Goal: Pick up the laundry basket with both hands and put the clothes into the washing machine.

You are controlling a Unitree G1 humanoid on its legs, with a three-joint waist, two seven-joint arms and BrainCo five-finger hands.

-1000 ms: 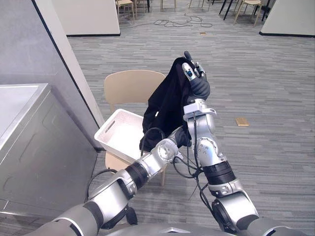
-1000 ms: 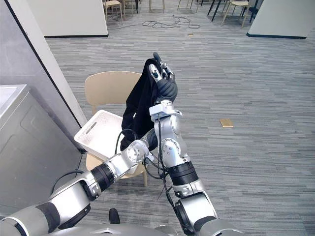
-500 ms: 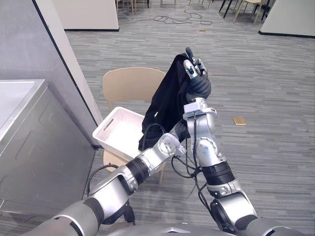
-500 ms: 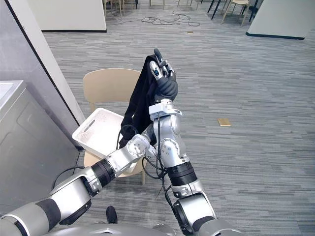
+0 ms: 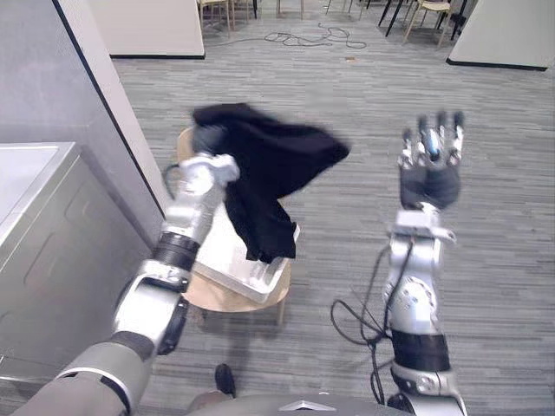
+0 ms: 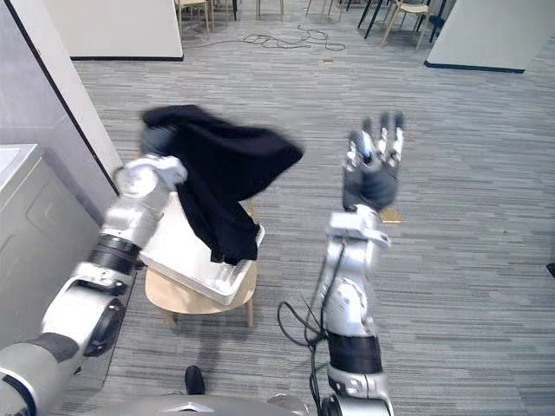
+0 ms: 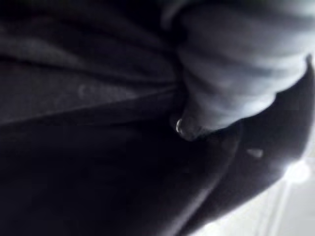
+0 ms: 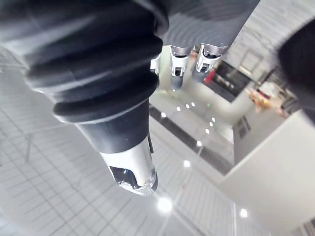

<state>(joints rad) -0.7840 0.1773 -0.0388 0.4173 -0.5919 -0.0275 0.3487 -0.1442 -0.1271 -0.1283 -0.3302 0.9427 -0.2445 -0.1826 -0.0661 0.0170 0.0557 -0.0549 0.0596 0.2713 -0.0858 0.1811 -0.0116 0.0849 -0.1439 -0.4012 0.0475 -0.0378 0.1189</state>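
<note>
Black garment [image 5: 270, 169] hangs off my left hand [image 5: 208, 140] above the basket [image 5: 224, 253], gripped in closed fingers; right hand [image 5: 429, 178] spread wide, well beside the basket.

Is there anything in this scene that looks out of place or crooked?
Yes. The white laundry basket lies askew across the wooden chair, not square to the seat. The black garment hangs in the air from the left hand, over the basket. The right hand is raised, open and empty.
</note>
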